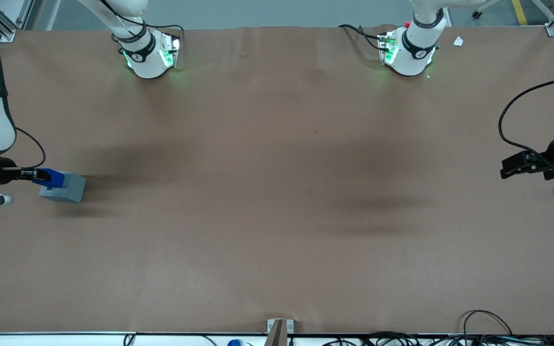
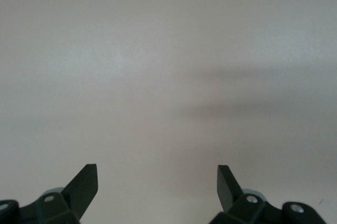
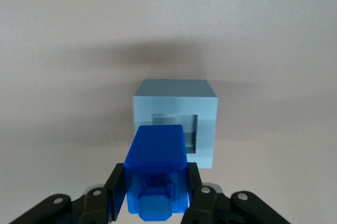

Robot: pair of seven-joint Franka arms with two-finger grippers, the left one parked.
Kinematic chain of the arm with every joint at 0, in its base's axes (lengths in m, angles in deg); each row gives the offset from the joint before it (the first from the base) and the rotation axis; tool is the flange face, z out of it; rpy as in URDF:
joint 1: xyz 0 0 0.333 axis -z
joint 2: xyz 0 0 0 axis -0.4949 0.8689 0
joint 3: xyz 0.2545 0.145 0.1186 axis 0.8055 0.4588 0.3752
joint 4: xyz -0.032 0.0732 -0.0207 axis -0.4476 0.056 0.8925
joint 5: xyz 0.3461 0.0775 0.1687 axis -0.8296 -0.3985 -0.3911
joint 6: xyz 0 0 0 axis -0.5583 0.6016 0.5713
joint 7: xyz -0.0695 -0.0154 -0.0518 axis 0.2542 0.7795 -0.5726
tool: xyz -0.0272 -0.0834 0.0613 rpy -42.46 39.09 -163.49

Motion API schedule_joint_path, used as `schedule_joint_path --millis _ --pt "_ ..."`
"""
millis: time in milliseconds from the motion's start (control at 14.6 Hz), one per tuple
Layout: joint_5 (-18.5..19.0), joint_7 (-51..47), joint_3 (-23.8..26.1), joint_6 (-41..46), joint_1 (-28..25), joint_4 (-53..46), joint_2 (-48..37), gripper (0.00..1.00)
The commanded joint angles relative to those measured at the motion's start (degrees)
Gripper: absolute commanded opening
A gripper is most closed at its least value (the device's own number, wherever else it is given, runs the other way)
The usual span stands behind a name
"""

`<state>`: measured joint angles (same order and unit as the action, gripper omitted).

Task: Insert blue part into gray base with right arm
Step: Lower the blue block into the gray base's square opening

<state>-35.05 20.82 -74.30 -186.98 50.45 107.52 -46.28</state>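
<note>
Blue part (image 3: pixel 156 169) gripped in claw (image 3: pixel 156 195), poised just above gray base (image 3: pixel 176 126) recess at frame's left edge; insertion left.

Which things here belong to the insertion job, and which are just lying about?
Job:
- blue part, held in the gripper above the base
- gray base, on the table at the working arm's end

Lying about:
- white scrap near the parked arm's mount
- cables along the table's near edge
</note>
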Motion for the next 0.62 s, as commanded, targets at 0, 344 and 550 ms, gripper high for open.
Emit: schedule_joint_path --millis 0,344,550 --pt "0.72 0.76 0.85 -0.85 1.89 0.38 0.55 0.04" --pt "0.63 0.59 0.85 -0.84 1.80 0.47 1.08 0.04" --pt "0.63 0.59 0.85 -1.37 1.63 0.29 1.17 0.04"
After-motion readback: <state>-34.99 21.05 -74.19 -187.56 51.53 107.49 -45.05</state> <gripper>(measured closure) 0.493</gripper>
